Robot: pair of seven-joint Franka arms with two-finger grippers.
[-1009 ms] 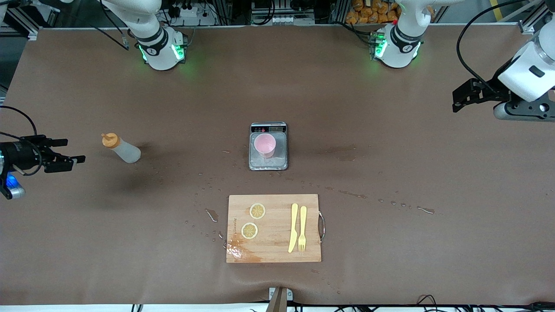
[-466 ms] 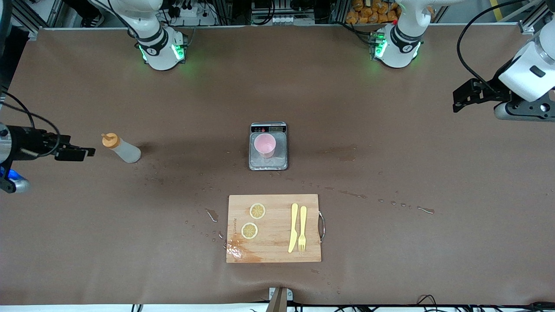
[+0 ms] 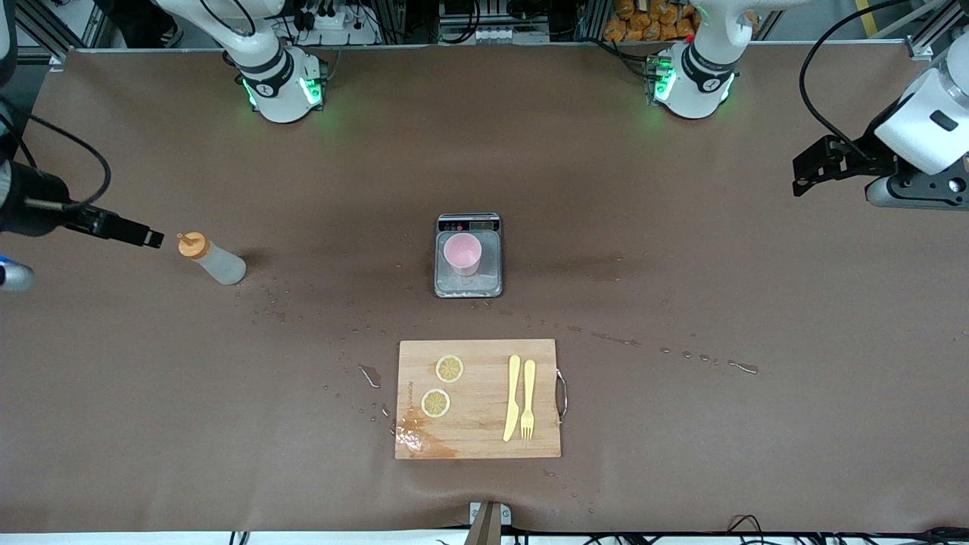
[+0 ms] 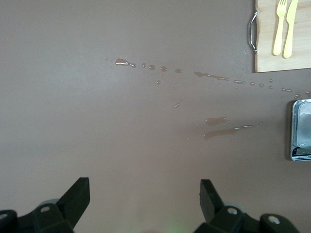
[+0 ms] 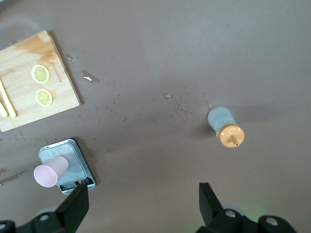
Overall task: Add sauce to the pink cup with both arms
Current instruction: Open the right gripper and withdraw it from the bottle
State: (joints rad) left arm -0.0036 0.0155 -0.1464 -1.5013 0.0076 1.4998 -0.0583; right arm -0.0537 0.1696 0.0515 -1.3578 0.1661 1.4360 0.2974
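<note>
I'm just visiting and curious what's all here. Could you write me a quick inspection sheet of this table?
Surface: brown table, wet spots.
Job's things: bottle upright; cup on scale.
Clutter: board with two lemon slices, knife, fork.
Grippers: right gripper open beside bottle; left gripper open, waiting.
Cables: black, on both arms.
Surroundings: frames, sockets past the bases.

My right gripper (image 5: 144, 204) hangs open above the table (image 5: 146, 58); the sauce bottle (image 5: 226, 125) stands well apart from the pink cup (image 5: 50, 171) on the scale (image 5: 73, 167).
</note>
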